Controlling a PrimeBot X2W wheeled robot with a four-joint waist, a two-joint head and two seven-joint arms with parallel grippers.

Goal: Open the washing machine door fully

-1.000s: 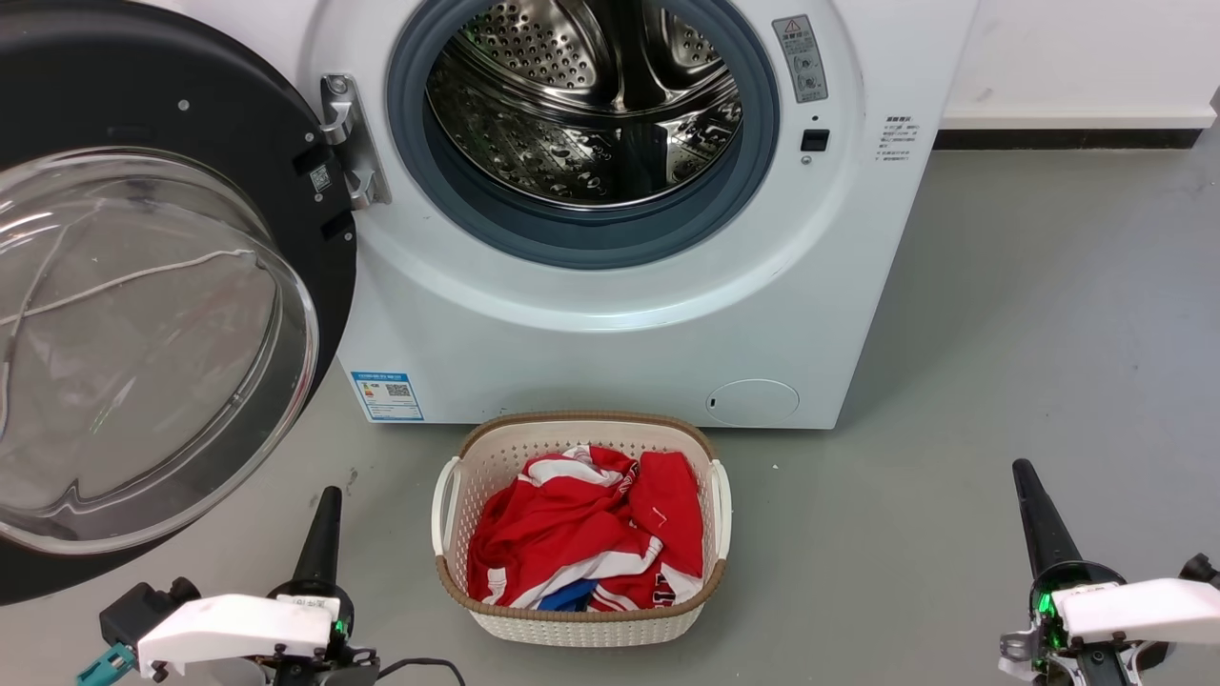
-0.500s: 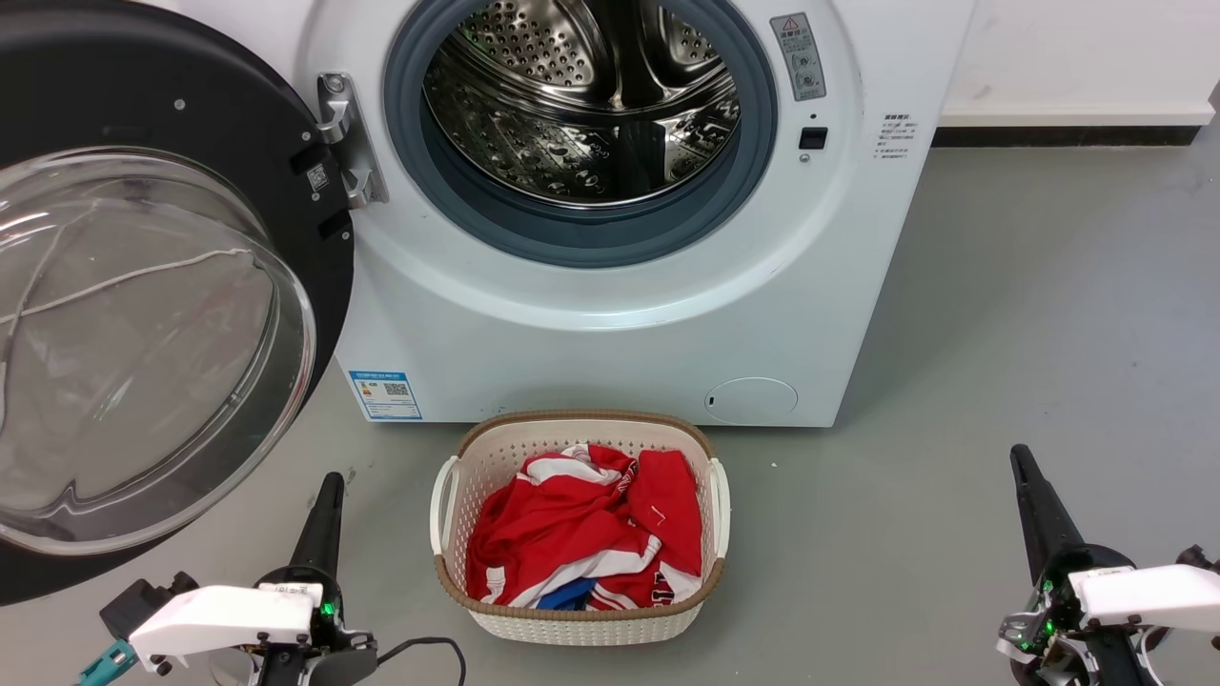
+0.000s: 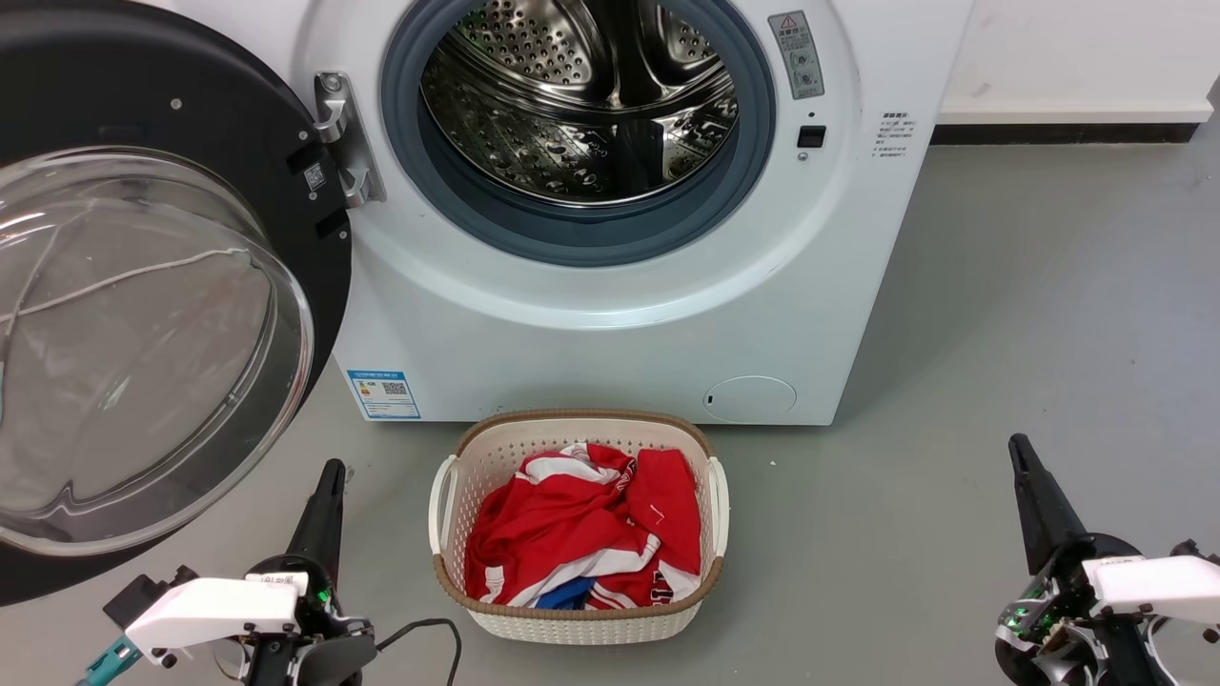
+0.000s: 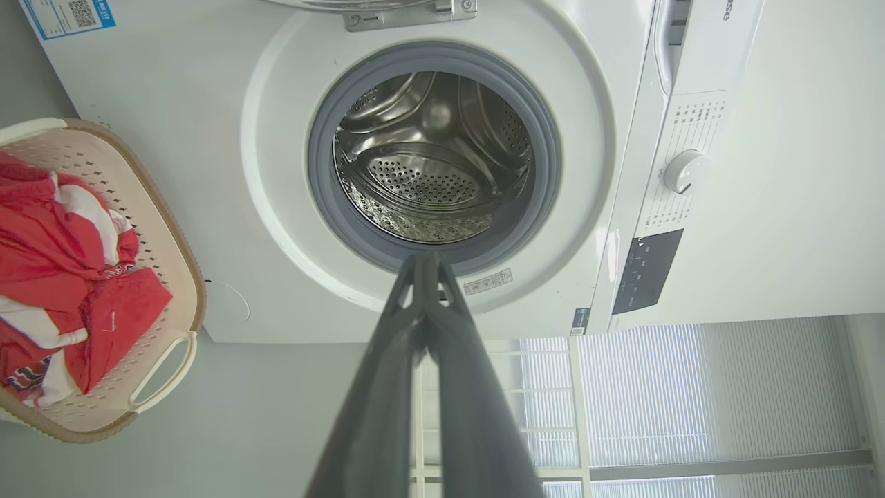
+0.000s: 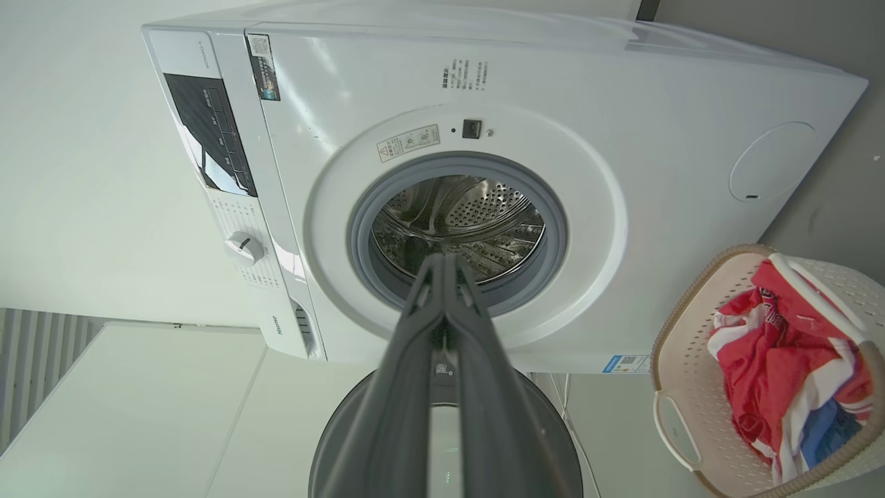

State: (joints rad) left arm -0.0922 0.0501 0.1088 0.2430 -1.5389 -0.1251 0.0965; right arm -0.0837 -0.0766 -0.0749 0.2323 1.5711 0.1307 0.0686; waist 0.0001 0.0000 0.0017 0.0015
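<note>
The white washing machine [image 3: 610, 324] stands ahead with its steel drum mouth uncovered. Its door [image 3: 143, 314] is swung wide to the left on the metal hinge [image 3: 338, 138], glass bowl facing me. My left gripper [image 3: 332, 469] is shut and empty at the lower left, just below and right of the door's rim, apart from it. Low at the right my right gripper [image 3: 1018, 446] is shut and empty over bare floor. In the left wrist view the left gripper [image 4: 427, 257] points at the washing machine [image 4: 276, 277]. In the right wrist view the right gripper [image 5: 443, 258] points at the washing machine [image 5: 622, 290], the door [image 5: 553, 443] behind its fingers.
A cream laundry basket [image 3: 477, 453] holding red and white clothes [image 3: 581, 538] sits on the grey floor in front of the machine, between my grippers. A small round white flap [image 3: 750, 398] is at the machine's lower right. A white wall with dark skirting [image 3: 1067, 136] runs behind.
Both grippers have barely moved, their tips now slightly higher in the head view. The door has stayed swung open. The whole picture has shifted a few pixels.
</note>
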